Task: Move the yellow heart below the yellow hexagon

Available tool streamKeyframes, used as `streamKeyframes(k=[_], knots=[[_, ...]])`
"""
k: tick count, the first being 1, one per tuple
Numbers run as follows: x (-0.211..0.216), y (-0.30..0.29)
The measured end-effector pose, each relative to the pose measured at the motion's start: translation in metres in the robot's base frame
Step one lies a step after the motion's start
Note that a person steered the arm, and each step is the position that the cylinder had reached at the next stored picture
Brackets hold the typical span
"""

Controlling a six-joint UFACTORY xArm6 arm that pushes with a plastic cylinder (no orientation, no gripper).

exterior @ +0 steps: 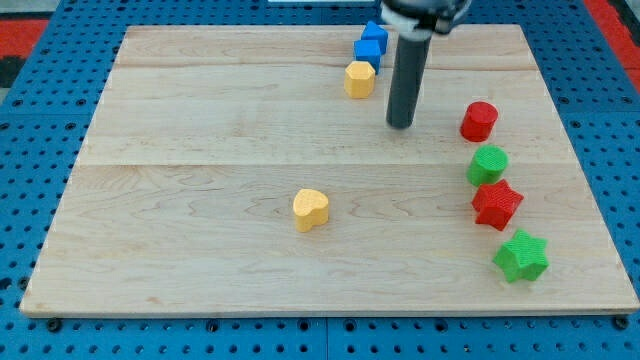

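The yellow heart point(311, 209) sits alone mid-worktop point(180, 180), well below the yellow hexagon point(359, 79) — probably awaiting a push upward. My tip point(400, 126) rests right of the hexagon, touching nothing — no jaws here, just a rod.

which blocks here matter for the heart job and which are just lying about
In the job: yellow heart, yellow hexagon, my tip to the hexagon's lower right.
Lying about: blue blocks, red cylinder, green cylinder, red star, green star.

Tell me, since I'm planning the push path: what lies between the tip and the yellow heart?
Nothing: in the camera view, only bare board separates my tip from the yellow heart.
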State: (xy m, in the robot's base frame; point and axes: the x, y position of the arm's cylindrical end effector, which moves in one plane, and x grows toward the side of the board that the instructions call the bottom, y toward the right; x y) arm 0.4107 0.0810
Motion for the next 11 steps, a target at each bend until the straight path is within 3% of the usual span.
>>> streamKeyframes(k=[1, 3, 4, 5, 6, 8, 9, 10, 11], knots=[[0.084, -0.013], [0.108, -0.099], [0.149, -0.087], [0.106, -0.142], [0.091, -0.109], [0.039, -0.102], [0.079, -0.104], [0.067, -0.166], [0.052, -0.134]])
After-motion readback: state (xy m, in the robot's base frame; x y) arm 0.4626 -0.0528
